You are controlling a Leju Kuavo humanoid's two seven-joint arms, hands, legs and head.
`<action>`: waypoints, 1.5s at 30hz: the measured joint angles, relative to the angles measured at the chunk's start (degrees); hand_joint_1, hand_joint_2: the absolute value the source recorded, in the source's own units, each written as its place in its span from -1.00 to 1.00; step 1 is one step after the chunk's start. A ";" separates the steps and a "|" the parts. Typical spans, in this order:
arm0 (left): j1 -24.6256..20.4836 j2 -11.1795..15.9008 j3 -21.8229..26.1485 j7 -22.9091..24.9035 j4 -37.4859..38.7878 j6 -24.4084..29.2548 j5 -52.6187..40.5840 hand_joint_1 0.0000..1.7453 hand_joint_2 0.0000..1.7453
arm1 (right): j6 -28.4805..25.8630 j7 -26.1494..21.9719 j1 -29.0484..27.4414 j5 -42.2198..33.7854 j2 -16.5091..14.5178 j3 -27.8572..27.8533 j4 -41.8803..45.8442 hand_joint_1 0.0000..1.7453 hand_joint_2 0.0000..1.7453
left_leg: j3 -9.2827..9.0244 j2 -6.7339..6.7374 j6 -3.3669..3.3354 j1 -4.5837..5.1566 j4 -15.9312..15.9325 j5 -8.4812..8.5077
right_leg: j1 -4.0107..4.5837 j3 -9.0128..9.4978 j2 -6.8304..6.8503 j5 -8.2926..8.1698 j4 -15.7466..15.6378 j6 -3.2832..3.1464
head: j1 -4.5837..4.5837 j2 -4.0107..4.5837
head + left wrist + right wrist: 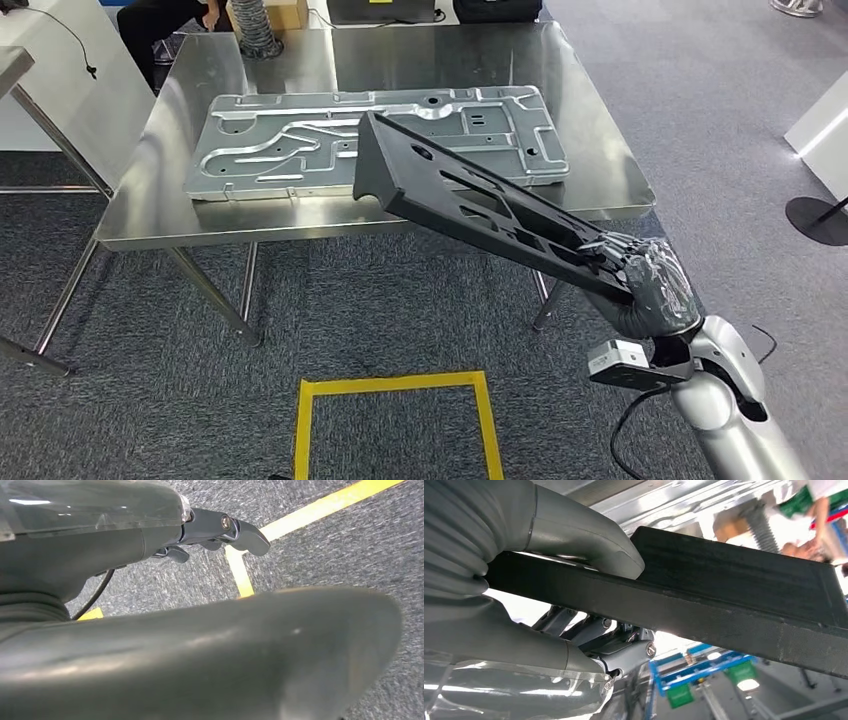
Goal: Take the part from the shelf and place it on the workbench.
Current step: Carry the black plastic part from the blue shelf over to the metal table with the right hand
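Right hand (655, 285) at lower right of the head view, arm reaching up and left, grips the near end of the long black part (470, 205). The part slants toward frame centre, its far end over the bench (400, 60) edge and the grey panel (300, 140). Left hand (220, 530) hangs over carpet with yellow tape (320, 507), fingers loosely curled, holding nothing.

Part (470, 200) over workbench (160, 190) front edge, plate (300, 140) on workbench behind
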State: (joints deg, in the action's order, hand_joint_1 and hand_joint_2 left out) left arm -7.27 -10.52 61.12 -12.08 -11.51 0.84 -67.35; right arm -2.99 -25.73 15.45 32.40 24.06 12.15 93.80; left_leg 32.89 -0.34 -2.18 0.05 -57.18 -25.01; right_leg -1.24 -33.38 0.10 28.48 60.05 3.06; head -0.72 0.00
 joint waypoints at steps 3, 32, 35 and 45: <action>-0.01 -0.02 -0.04 0.01 0.01 0.13 0.43 -1.00 -1.00 | 0.21 -0.01 2.10 -0.06 -0.19 3.22 -1.83 1.00 1.00 | -0.07 -0.01 -0.41 0.15 0.04 -0.09 | -0.03 -5.84 -0.02 4.59 11.33 0.28 | 0.00 0.00; 1.54 -0.03 0.42 -1.97 0.06 1.54 2.50 -1.00 -1.00 | 0.90 -1.07 13.20 -5.46 0.02 17.86 -12.34 1.00 1.00 | 1.16 -0.17 0.23 -0.48 -0.93 0.12 | 0.19 -3.18 -0.02 1.70 4.77 -0.05 | 0.00 0.00; 1.69 -0.02 0.45 -1.98 0.06 1.53 2.50 -1.00 -1.00 | 0.90 -0.99 13.22 -5.49 0.03 18.42 -12.81 1.00 1.00 | 1.11 -0.18 -0.12 -0.03 -0.99 -0.03 | 0.28 -8.16 -0.03 4.53 14.16 -0.19 | -0.01 0.00; 1.57 -0.13 0.56 -2.04 0.07 1.45 2.43 -1.00 -1.00 | 0.78 -0.61 13.76 -5.60 0.49 19.13 -13.04 1.00 1.00 | 0.76 -0.22 1.28 0.81 -1.84 -1.64 | 1.32 -0.16 0.18 -3.37 -3.54 -3.28 | -0.01 0.00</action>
State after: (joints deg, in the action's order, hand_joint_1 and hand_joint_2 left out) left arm -5.70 -10.64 61.68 -14.11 -11.44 2.29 -64.92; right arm -2.21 -26.33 29.21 26.80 24.55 31.28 80.76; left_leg 33.65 -0.56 -0.90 0.86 -59.02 -26.65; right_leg 0.08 -33.55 0.29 25.11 56.50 -0.21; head -0.72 0.00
